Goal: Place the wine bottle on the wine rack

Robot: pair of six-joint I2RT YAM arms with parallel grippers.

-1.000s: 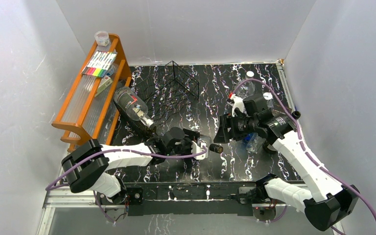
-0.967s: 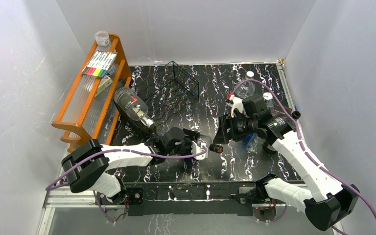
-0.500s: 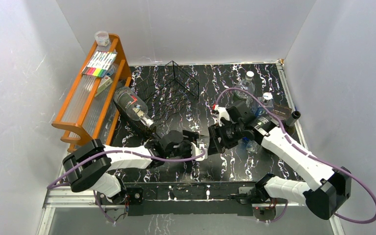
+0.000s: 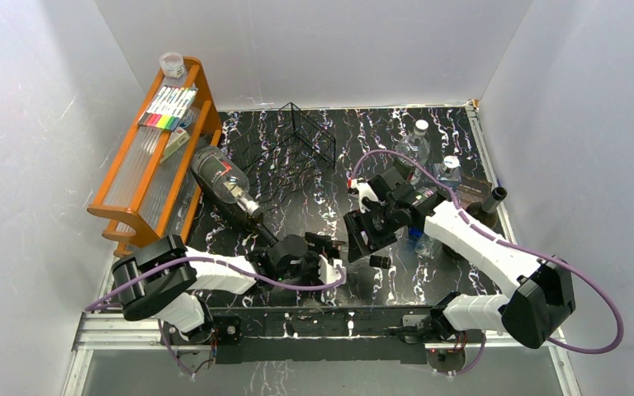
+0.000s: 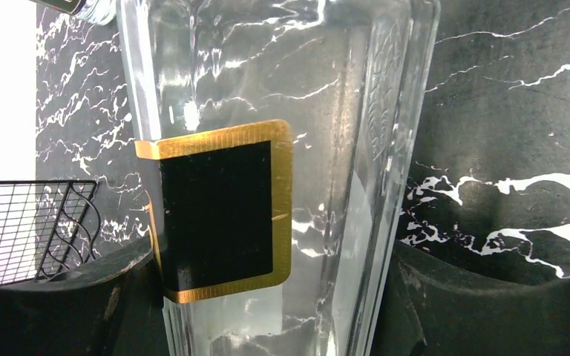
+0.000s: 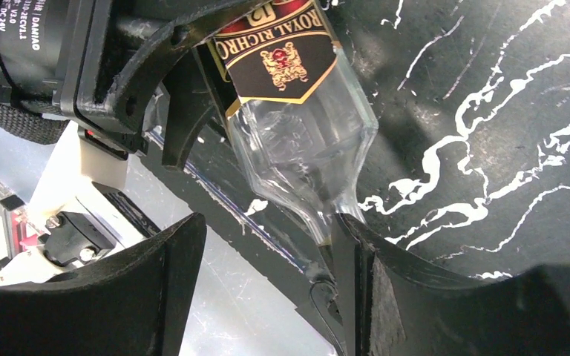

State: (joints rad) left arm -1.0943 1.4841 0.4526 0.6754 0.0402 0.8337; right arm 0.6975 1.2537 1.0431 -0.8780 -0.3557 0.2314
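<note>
My left gripper [image 4: 328,262] [image 5: 274,297] is shut on a clear glass bottle [image 5: 267,111] with a black and gold label, holding it by the body low over the near part of the table. Its dark cap [image 4: 380,261] points right. My right gripper [image 4: 362,238] [image 6: 267,282] is open with its fingers above the bottle's neck [image 6: 319,215], which passes beneath one finger [image 6: 386,289]. The black wire wine rack [image 4: 297,136] stands at the back middle, empty, and shows at the left of the left wrist view [image 5: 30,222].
An orange wooden shelf unit [image 4: 132,177] with markers stands at the left, and a dark round bottle [image 4: 221,180] leans beside it. Several small bottles [image 4: 419,140] stand at the right back, with a dark one [image 4: 492,198] near the right wall.
</note>
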